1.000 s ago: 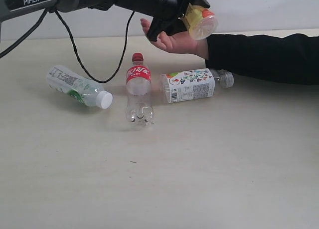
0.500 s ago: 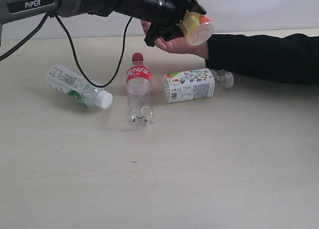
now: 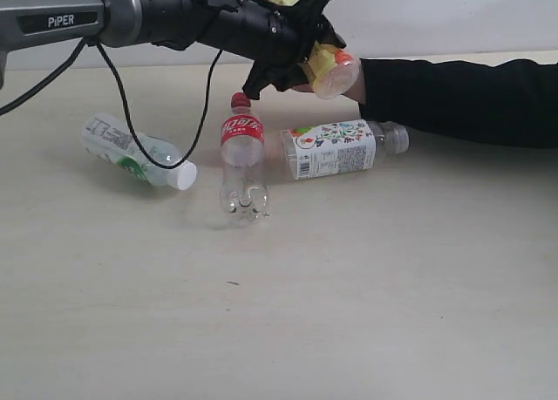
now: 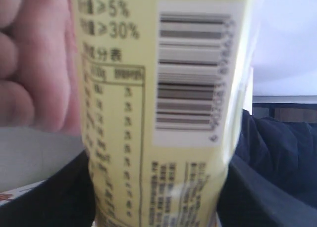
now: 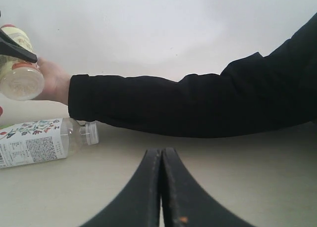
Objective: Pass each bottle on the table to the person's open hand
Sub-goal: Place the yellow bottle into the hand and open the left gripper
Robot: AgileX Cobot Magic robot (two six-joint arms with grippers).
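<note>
While I watch the feeds, yellow bottle (image 3: 324, 62): off the table (image 3: 349, 287), tilted, against the person's hand (image 5: 52, 81).
Left gripper (image 3: 295, 39): jaws part-way apart, clamped round the yellow bottle.
Right gripper (image 5: 161, 155): jaws pressed together, empty, well above the table.
Red-label bottle (image 3: 242, 165): on its side on the table.
Floral bottle (image 3: 336, 147): on its side, just beside the red-label bottle.
Green-white bottle (image 3: 135, 152): on its side, near the red-label bottle's other flank.

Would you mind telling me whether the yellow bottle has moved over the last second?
Yes. The yellow bottle, in the left end effector, has come down and leftward, closer to the lying floral-label bottle.
</note>
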